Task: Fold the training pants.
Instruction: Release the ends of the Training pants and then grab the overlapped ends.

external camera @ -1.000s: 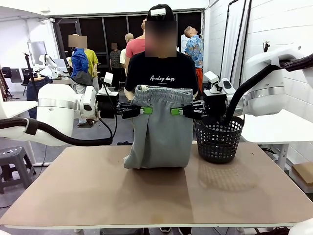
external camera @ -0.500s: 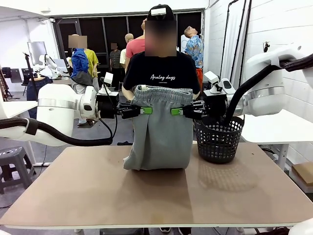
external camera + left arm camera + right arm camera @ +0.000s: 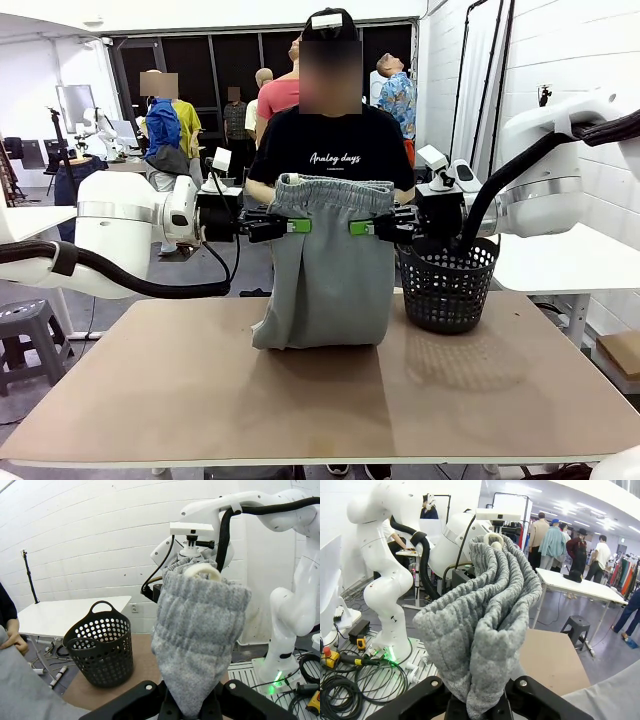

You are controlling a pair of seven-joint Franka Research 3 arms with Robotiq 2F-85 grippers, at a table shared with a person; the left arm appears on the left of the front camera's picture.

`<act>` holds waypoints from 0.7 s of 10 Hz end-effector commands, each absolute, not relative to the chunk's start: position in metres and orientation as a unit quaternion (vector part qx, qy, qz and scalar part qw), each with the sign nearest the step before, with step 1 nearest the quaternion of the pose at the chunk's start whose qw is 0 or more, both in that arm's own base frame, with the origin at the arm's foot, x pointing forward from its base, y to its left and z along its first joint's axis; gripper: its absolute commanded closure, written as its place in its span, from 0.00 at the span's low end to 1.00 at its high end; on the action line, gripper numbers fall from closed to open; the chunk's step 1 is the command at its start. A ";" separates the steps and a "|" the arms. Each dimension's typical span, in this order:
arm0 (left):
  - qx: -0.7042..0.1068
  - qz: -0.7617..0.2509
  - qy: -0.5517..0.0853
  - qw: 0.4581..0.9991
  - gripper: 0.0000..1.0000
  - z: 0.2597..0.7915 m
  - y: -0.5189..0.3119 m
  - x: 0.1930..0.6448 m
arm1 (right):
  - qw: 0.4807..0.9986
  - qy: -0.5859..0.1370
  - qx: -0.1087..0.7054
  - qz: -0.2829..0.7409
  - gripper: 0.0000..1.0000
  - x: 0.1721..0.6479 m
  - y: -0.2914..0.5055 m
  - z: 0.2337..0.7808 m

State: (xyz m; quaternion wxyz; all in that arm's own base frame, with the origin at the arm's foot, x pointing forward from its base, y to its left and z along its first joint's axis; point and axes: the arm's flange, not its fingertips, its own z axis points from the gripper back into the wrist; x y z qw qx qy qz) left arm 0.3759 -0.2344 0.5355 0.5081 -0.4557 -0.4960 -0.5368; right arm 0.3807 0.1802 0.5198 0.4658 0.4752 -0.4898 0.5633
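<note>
The light grey training pants (image 3: 330, 275) hang upright over the far middle of the table, ribbed waistband (image 3: 335, 192) on top, their lower end bunched on the tabletop. My left gripper (image 3: 296, 225) is shut on the waistband's left side and my right gripper (image 3: 362, 227) is shut on its right side, both at the same height. In the left wrist view the gathered waistband (image 3: 197, 630) rises from between my fingers. The right wrist view shows the same bunched ribbed waistband (image 3: 480, 630) clamped in its jaws. A person (image 3: 330, 140) stands right behind the pants.
A black mesh basket (image 3: 447, 283) stands on the table just right of the pants, under my right arm; it also shows in the left wrist view as the basket (image 3: 100, 647). The tan tabletop (image 3: 300, 400) stretches toward the near edge. Other people stand far behind.
The pants' lower left corner has shifted slightly on the table. Both grippers hold the waistband in the same place.
</note>
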 end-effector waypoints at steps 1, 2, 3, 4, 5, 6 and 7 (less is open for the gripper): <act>-0.456 -0.537 -0.499 0.505 1.00 0.539 -0.234 0.374 | 0.455 -0.500 0.482 0.558 1.00 0.377 0.181 0.519; -0.456 -0.537 -0.499 0.505 1.00 0.539 -0.234 0.374 | 0.455 -0.500 0.482 0.558 1.00 0.377 0.181 0.519; -0.456 -0.537 -0.499 0.505 1.00 0.539 -0.234 0.374 | 0.455 -0.500 0.482 0.558 1.00 0.377 0.181 0.519; -0.456 -0.537 -0.499 0.505 1.00 0.539 -0.234 0.374 | 0.455 -0.500 0.482 0.558 1.00 0.377 0.181 0.519; -0.456 -0.537 -0.499 0.505 1.00 0.539 -0.234 0.374 | 0.455 -0.500 0.482 0.558 1.00 0.377 0.181 0.519; -0.456 -0.537 -0.499 0.505 1.00 0.539 -0.234 0.374 | 0.455 -0.500 0.482 0.558 1.00 0.377 0.181 0.519; -0.456 -0.537 -0.499 0.505 1.00 0.539 -0.234 0.374 | 0.455 -0.500 0.482 0.558 1.00 0.377 0.181 0.519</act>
